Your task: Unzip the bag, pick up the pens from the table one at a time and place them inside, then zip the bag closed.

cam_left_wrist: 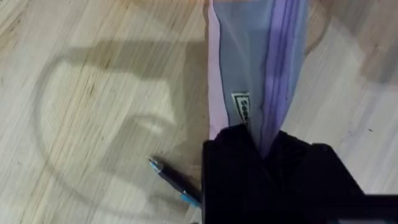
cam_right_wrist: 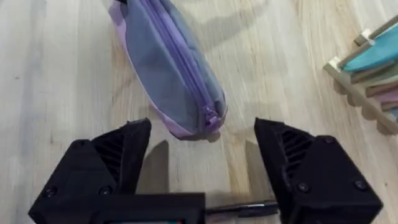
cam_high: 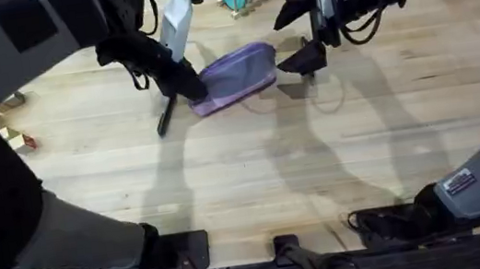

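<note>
A soft lavender bag (cam_high: 234,76) lies on the table (cam_high: 255,179), zipper up and closed. The left gripper (cam_left_wrist: 264,149) is clenched on one end of it; the right gripper (cam_right_wrist: 202,146) hovers released just beside the zipper pull (cam_right_wrist: 210,116) (small, likely slippery). The limp fabric needs anchoring. Two pens lie just beside the bag.

Bag (cam_high: 237,75) and pens (cam_high: 167,120) on table (cam_high: 254,170)
</note>
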Tool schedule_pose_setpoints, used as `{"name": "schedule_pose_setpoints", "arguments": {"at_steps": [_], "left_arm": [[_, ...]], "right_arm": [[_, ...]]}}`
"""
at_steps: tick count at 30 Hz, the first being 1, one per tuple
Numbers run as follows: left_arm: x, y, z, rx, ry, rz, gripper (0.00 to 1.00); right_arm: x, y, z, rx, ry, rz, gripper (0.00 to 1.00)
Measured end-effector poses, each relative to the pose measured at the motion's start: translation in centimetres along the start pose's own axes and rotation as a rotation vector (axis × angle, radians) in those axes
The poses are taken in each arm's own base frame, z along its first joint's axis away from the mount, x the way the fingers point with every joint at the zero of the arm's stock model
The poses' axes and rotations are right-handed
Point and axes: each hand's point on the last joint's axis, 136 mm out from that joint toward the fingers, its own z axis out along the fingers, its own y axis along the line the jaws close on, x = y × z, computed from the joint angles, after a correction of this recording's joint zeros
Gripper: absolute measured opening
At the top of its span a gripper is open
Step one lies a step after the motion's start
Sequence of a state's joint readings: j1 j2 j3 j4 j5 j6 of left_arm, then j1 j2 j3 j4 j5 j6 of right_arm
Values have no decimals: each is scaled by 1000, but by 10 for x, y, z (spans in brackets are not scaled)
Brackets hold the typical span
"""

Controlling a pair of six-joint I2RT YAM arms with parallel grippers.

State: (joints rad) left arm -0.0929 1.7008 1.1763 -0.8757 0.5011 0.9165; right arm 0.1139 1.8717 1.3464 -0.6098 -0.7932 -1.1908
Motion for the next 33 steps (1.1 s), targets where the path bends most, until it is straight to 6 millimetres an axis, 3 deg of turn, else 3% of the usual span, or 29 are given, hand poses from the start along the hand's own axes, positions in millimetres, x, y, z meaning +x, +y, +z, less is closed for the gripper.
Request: {"name": "schedule_pose_setpoints", "arguments": {"at_steps": [14,21,28,33], "left_arm": [[0,0,0,0,0,0,43],[0,0,0,1,0,0,43],[0,0,0,2,1,-1,43],[0,0,0,2,1,-1,43]], "right_arm": [[4,-8,5,37,51,-39,992],[18,-6,20,2,64,-19,967],[19,-5,27,-7,66,-29,758],[17,-4,29,-10,65,-35,500]]}}
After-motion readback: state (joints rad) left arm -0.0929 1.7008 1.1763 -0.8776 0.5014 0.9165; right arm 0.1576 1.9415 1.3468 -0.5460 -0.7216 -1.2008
